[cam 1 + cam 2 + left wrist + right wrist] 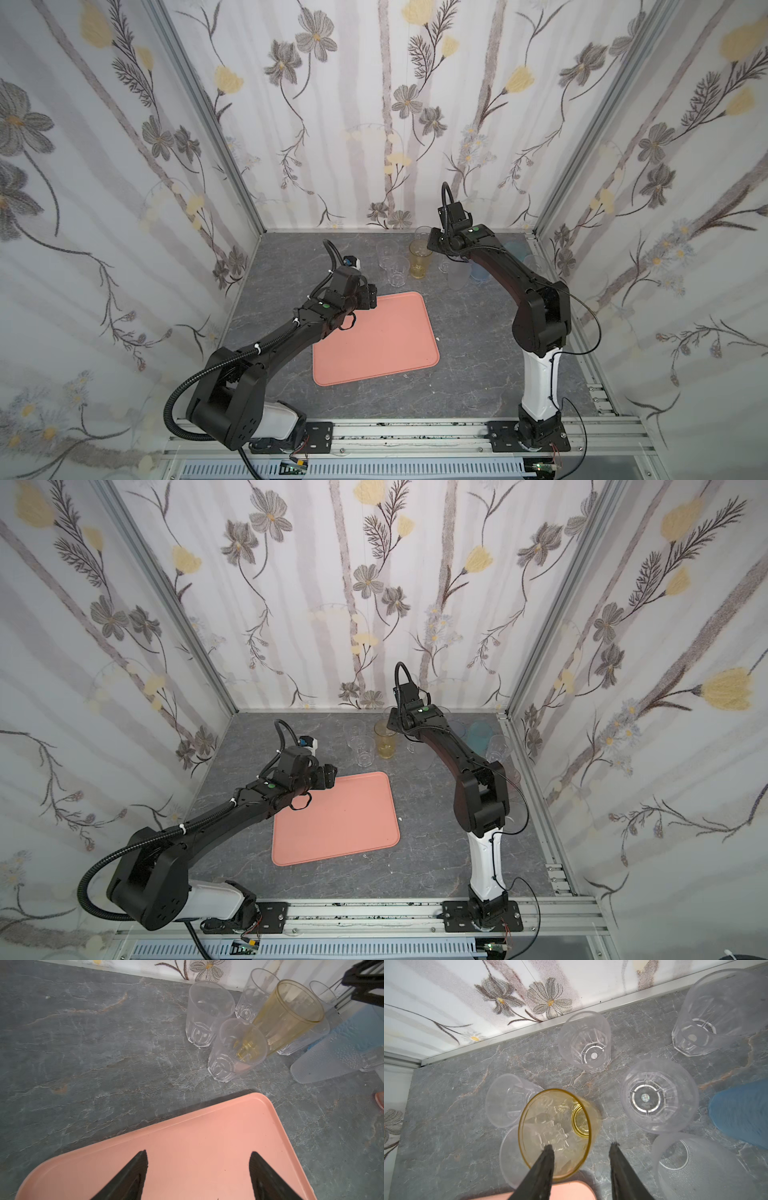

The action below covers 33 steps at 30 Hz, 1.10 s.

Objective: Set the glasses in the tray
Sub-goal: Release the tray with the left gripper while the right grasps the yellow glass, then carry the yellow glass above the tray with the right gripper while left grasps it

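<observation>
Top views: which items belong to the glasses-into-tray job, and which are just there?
Job:
- tray
- amber glass
- clear tumblers
- frosted glass
- blue glass

Not job:
- floral wall panels
- front aluminium rail
- white speck beside the tray

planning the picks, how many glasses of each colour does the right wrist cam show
clear glasses: 5
amber glass: 1
frosted glass: 1
blue glass: 1
total: 8
</observation>
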### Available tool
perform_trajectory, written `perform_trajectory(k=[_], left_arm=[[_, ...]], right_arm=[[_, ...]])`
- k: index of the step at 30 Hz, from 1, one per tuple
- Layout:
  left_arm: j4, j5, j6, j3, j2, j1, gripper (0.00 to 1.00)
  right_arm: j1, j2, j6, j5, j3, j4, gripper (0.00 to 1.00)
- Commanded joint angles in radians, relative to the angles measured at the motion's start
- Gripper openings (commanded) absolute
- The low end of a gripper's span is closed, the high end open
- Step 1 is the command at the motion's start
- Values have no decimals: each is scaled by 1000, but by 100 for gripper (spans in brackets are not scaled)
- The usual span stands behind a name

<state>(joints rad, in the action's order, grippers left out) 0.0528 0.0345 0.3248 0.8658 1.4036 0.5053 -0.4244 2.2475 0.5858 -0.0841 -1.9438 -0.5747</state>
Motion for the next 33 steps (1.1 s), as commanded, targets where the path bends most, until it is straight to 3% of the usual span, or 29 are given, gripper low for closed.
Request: perform_trajectory(k=[1, 7, 13, 16, 24, 29, 33], left_arm=[[-57, -5, -15, 11, 8, 12, 79], [-57, 27, -14, 12, -8, 12, 78], [-54, 42, 24, 13, -22, 12, 72], [-53, 59, 33, 16, -53, 11, 69], [33, 106, 18, 111, -135, 4, 69], [184, 117, 5, 229, -141, -6, 69], [254, -13, 36, 243, -173, -49, 69]], right_arm=[[-1, 65, 7, 18, -64, -5, 43], [-8, 125, -9, -4, -89, -24, 36], [-23, 106, -70, -81, -88, -55, 10], [-36, 50, -112, -125, -46, -66, 2], [-94, -174, -187, -211, 64, -152, 0], [-211, -267, -209, -278, 87, -289, 0], [-304, -279, -176, -209, 120, -327, 0]])
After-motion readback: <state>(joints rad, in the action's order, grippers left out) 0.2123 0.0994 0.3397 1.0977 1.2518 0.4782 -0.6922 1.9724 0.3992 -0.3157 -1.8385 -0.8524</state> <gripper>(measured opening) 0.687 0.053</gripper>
